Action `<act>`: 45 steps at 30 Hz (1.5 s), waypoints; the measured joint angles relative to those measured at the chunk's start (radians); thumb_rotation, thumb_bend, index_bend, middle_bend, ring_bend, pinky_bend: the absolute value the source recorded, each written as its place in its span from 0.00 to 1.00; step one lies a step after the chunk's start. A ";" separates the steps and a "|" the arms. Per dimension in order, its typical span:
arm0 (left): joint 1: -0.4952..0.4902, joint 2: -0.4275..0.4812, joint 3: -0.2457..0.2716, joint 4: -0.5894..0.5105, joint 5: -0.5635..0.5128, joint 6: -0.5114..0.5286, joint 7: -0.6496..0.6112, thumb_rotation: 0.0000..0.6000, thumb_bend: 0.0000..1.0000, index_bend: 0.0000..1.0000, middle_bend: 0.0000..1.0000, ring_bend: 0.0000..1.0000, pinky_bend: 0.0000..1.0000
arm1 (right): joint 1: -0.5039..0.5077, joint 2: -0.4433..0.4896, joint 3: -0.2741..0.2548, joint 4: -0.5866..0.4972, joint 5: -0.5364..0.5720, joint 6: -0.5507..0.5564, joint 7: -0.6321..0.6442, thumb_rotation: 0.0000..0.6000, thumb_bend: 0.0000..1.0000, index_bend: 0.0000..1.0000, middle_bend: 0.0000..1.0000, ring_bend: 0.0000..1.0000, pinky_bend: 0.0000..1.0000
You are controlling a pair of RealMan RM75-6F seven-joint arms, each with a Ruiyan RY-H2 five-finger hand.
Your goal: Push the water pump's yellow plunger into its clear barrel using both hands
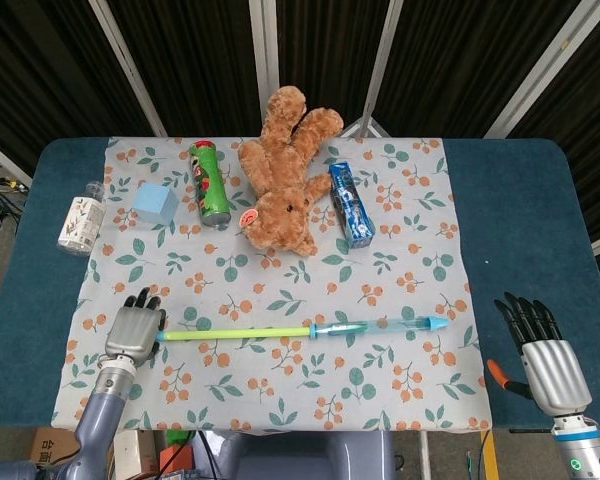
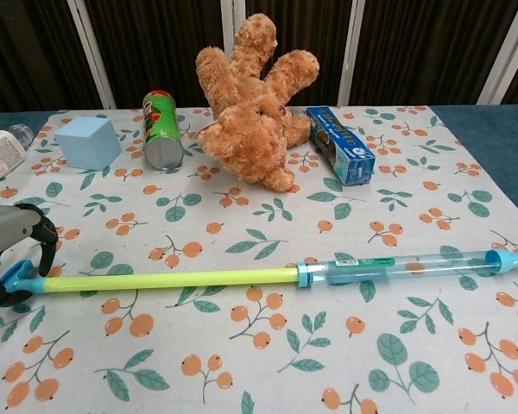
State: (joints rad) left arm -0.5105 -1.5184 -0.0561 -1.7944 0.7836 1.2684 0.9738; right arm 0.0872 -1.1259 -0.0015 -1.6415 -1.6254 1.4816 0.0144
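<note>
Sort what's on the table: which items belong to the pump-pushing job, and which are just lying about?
Job:
yellow plunger, pulled far out
clear barrel
left hand, at the plunger's handle end
right hand, off beyond the cloth, holding nothing

Lying about:
teddy bear
green chip can
blue box
light blue cube
bottle

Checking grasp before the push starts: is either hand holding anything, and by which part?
The left hand curls around the blue handle end of the yellow plunger; a firm grip cannot be told. The right hand holds nothing.
</note>
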 measured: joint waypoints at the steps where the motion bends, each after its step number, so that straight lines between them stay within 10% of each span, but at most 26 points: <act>1: -0.003 -0.002 0.000 0.003 -0.003 0.002 0.001 1.00 0.42 0.48 0.17 0.05 0.16 | 0.000 0.000 0.000 0.000 0.000 0.000 0.001 1.00 0.31 0.00 0.00 0.00 0.00; 30: -0.038 -0.034 0.023 0.046 -0.049 0.024 -0.006 1.00 0.44 0.54 0.17 0.05 0.16 | 0.000 0.000 0.003 -0.002 0.006 0.002 0.007 1.00 0.31 0.00 0.00 0.00 0.00; 45: -0.042 -0.024 0.064 0.067 0.092 0.051 -0.010 1.00 0.48 0.64 0.18 0.05 0.16 | 0.005 0.001 -0.003 -0.014 0.000 -0.012 -0.013 1.00 0.31 0.00 0.00 0.00 0.00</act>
State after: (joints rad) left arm -0.5525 -1.5424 0.0078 -1.7271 0.8754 1.3196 0.9634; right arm 0.0925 -1.1246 -0.0044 -1.6553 -1.6259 1.4693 0.0009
